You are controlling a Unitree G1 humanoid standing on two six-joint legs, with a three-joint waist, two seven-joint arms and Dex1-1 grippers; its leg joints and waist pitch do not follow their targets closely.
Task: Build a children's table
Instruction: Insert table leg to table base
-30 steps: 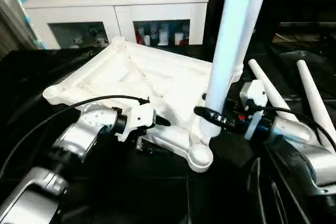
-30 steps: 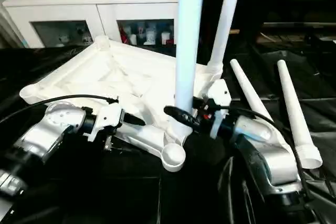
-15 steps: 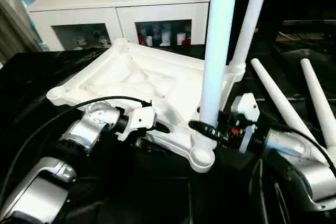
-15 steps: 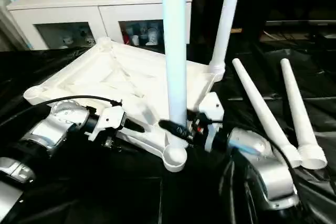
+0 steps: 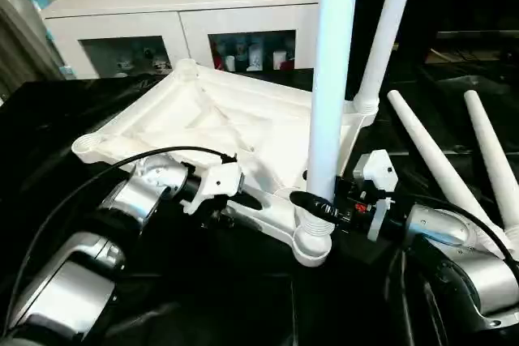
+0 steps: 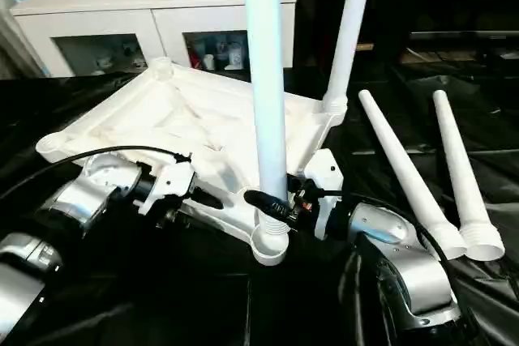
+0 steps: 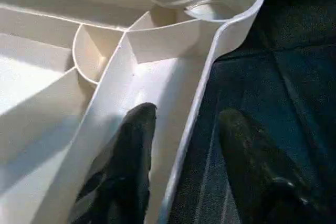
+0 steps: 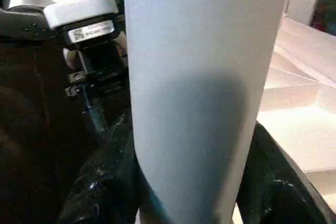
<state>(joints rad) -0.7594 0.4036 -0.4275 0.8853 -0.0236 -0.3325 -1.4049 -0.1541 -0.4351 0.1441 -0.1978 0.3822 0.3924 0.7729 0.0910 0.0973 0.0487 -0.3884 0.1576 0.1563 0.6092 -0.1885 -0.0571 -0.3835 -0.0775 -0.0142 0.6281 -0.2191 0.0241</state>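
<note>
Legs tell the progress: the upturned table top (image 5: 219, 127) lies mid-way on the black-sheeted table (image 5: 49, 111), one leg (image 5: 385, 30) upright at its far right corner, two spare legs (image 6: 430, 176) lying off to the right. The right gripper (image 5: 312, 207) is clamped on the near leg (image 5: 332, 79), whose ribbed end is held just over the near corner socket (image 5: 312, 245). The left gripper (image 7: 181, 156) straddles the top's near rim, one finger (image 7: 134, 150) inside, one outside.

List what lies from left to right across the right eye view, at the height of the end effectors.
left end effector → near corner socket with the upright leg held over it → right end effector → first loose leg → second loose leg
</note>
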